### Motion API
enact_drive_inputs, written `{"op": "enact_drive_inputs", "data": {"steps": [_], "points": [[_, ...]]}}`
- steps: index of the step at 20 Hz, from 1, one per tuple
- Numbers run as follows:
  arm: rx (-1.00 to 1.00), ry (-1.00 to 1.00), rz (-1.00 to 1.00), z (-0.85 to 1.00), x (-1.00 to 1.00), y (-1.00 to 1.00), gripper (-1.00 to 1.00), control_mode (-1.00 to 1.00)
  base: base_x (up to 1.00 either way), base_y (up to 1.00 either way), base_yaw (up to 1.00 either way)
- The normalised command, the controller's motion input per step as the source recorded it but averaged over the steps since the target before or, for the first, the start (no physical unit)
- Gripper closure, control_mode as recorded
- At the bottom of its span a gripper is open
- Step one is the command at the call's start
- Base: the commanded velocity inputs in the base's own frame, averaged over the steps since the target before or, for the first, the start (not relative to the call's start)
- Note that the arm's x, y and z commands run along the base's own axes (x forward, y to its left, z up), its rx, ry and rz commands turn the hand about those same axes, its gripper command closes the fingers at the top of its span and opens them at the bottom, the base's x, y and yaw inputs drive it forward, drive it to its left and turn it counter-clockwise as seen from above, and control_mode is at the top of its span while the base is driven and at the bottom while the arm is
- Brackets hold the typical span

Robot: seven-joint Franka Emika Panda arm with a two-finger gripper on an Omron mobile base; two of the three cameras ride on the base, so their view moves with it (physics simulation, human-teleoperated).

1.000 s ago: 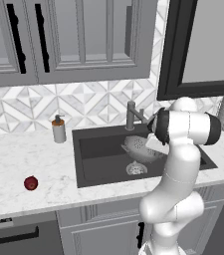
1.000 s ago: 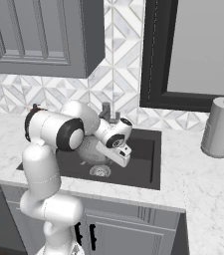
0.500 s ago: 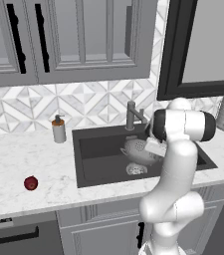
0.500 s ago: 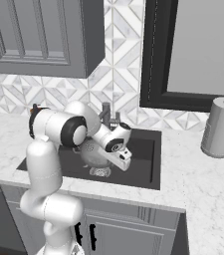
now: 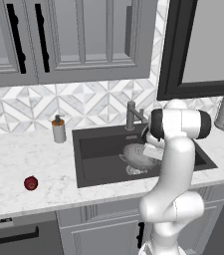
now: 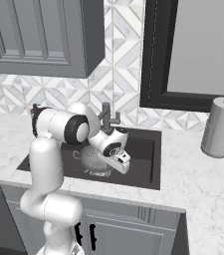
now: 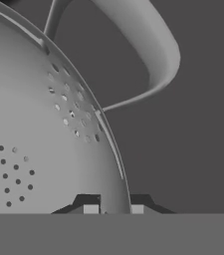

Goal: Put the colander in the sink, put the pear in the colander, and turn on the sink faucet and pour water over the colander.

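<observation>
**Colander carried lower into the basin**

Lowered since a second ago, my gripper (image 7: 113, 209) pinches the colander's (image 5: 137, 153) rim, fingers closed on it. Left to right: pear (image 5: 31, 183) on the marble counter (image 5: 14, 164), colander inside the sink (image 5: 96, 149), faucet (image 5: 132, 114) behind.

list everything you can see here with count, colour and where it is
colander: 1, silvery-grey, in the sink, its rim pinched between the hand's fingertips
sink: 1, dark grey, set in the counter
sink faucet: 1, grey metal, behind the sink
pear: 1, dark red, on the counter left of the sink
soap pump bottle: 1, grey with dark top, on the counter at the sink's back left corner
paper towel roll: 1, grey, upright on the counter right of the sink
counter: 1, white marble
cabinets: grey, above and below the counter
arm: 1, white
hand: 1, shut on the colander rim
</observation>
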Motion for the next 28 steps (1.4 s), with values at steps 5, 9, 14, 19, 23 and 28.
{"op": "enact_drive_inputs", "data": {"steps": [5,9,14,19,23,28], "points": [[0.0,0.0,-0.03,-0.2,0.17,-0.01,1.0,-1.0,0.0,0.0,0.0],[0.0,0.0,-0.05,-0.15,0.23,-0.02,1.0,-1.0,0.0,0.0,0.0],[0.0,0.0,-0.01,-0.17,0.05,0.0,1.0,-1.0,0.0,0.0,0.0],[0.0,0.0,0.0,-0.14,0.0,0.0,1.0,-1.0,0.0,0.0,0.0],[0.0,0.0,0.0,-0.12,0.0,0.0,1.0,-1.0,0.0,0.0,0.0],[0.0,0.0,0.0,-0.1,0.0,0.0,1.0,-1.0,0.0,0.0,0.0]]}}
